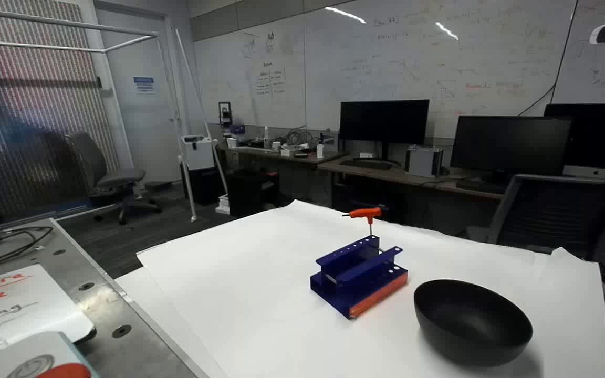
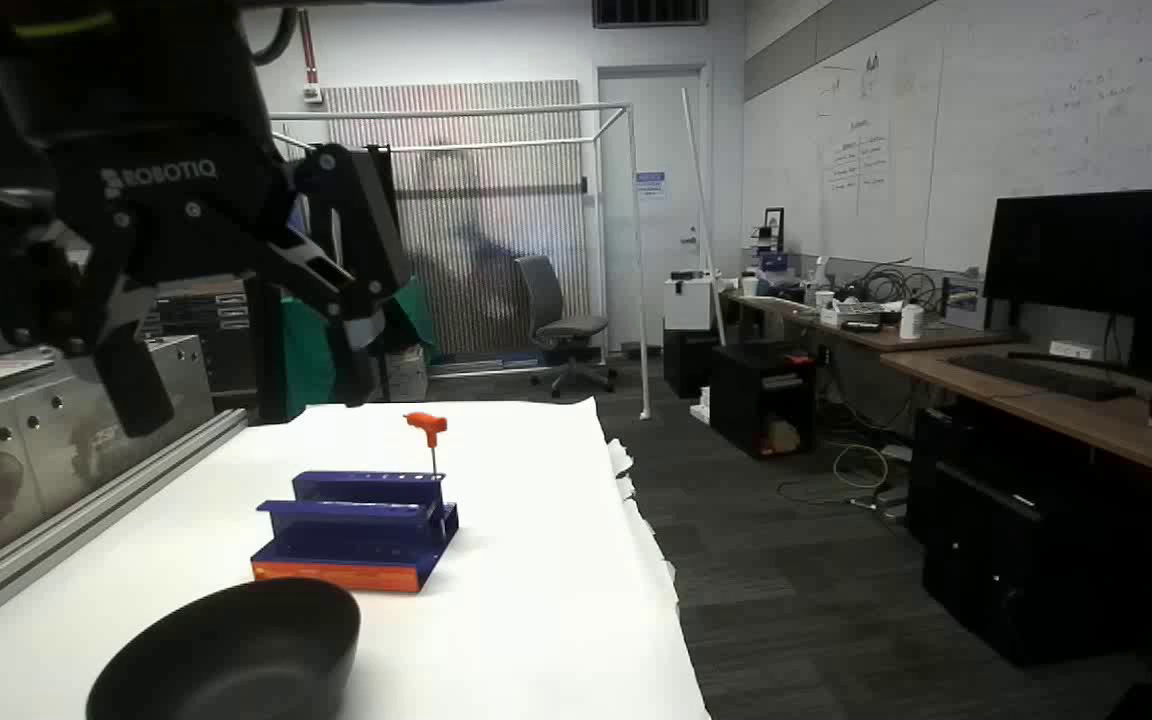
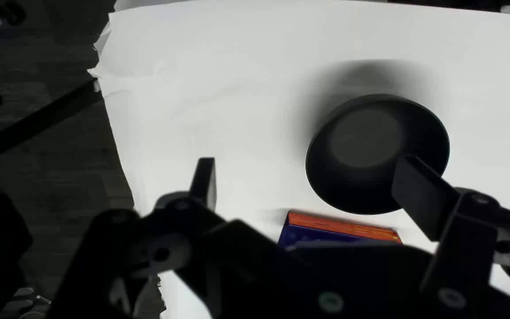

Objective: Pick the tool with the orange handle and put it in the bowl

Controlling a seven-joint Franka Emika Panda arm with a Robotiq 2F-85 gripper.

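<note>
The tool with the orange handle [image 1: 365,213] stands upright in a hole at one end of the blue rack's back rail. It also shows in an exterior view [image 2: 428,424], with its thin shaft going down into the rack. It is not visible in the wrist view. The black bowl [image 1: 473,328] sits beside the rack and also shows in an exterior view [image 2: 236,650] and in the wrist view [image 3: 365,137]. My gripper [image 2: 246,385] is open and empty, above the table. In the wrist view its spread fingers [image 3: 310,181] show, with one finger overlapping the bowl.
The blue rack [image 1: 357,281] with an orange front edge stands on the white-covered table [image 1: 239,283]; its edge also shows in the wrist view [image 3: 343,225]. A metal bench [image 1: 103,310] borders the table. Monitors [image 1: 385,122] and a chair [image 1: 554,215] stand beyond.
</note>
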